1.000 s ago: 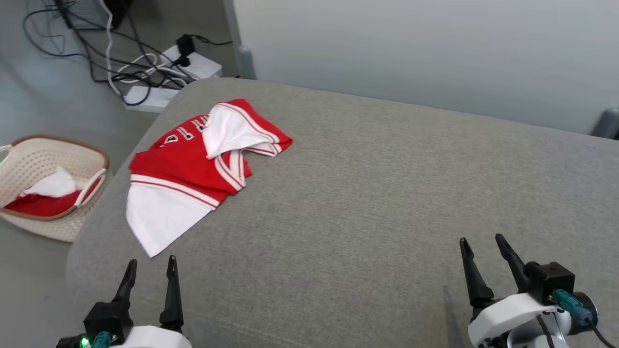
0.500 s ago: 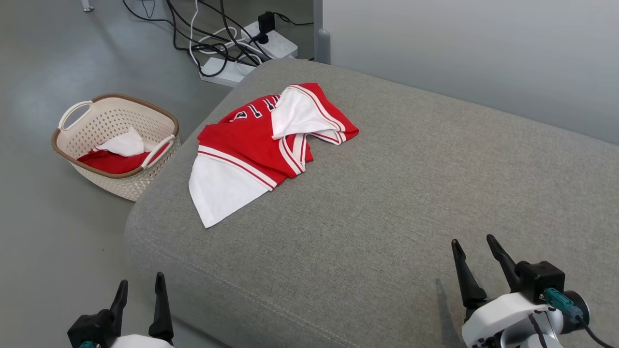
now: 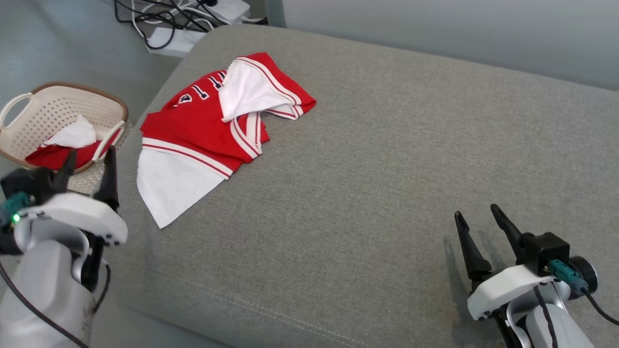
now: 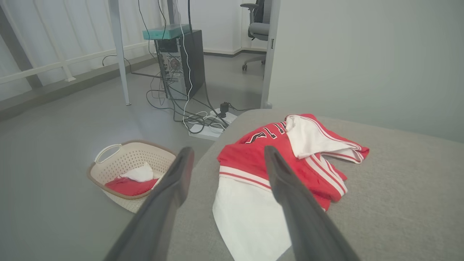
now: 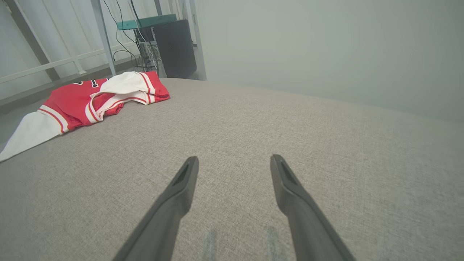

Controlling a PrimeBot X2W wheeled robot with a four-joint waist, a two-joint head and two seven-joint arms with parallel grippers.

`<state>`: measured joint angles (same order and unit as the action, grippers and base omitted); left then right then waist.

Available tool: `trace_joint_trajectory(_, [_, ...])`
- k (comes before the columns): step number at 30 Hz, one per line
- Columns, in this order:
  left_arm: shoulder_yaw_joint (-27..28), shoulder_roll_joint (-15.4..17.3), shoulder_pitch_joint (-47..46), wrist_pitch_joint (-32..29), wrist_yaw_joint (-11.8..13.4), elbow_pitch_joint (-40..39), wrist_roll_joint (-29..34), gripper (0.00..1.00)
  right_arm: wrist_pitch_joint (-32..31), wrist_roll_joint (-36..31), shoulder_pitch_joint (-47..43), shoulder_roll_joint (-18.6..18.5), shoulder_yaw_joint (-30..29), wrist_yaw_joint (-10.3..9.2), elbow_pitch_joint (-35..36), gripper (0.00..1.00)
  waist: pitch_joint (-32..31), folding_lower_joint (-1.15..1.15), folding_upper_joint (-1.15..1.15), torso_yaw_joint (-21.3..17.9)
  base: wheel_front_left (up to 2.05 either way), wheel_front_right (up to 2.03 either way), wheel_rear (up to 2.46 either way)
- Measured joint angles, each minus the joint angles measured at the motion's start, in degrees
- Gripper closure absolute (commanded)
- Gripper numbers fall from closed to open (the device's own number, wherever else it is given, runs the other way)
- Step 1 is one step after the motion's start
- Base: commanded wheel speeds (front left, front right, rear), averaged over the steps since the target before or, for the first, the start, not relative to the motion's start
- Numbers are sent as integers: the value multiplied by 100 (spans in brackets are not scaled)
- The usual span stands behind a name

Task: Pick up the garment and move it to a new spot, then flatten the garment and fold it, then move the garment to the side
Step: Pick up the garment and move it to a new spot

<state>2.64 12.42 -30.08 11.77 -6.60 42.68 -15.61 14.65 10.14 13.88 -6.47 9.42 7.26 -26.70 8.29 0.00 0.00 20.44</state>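
Observation:
A red and white garment (image 3: 208, 130) with dark lettering lies crumpled on the far left part of the grey cushion (image 3: 367, 159); its white panel points toward the near left edge. It also shows as the garment (image 4: 290, 166) ahead of my left fingers and as the garment (image 5: 90, 103) at the upper left of the right wrist view. My left gripper (image 3: 89, 162) stands open and raised at the cushion's left edge, short of the cloth. Low over the cushion's near right part, my right gripper (image 3: 476, 220) is open and holds nothing.
A cream basket (image 3: 29, 106) with red and white cloth inside sits on the floor left of the cushion. Power strips and tangled cables (image 3: 169, 19) lie on the floor beyond the far corner. A computer tower (image 4: 181, 61) and a desk leg stand farther back.
The head camera has swung, shifting the whole scene. My left arm has risen and reached forward beside the cushion's left edge. The garment lies as before, and both grippers stay open.

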Motion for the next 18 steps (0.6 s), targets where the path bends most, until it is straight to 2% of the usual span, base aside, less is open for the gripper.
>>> trace_joint_trajectory(7, [-52, 398, -1114, -148, -48, 1057, -370, 0, 0, -36, 413, -178, 92, 0, 20, 0, 373, 0, 0, -500, 0, 0, 0])
trace_joint_trajectory(18, [-230, 976, -1841, -175, -48, 1873, -800, 0, 1, -43, 797, -253, 234, 0, 222, 0, 1023, 0, 0, -1359, 0, 0, 0])
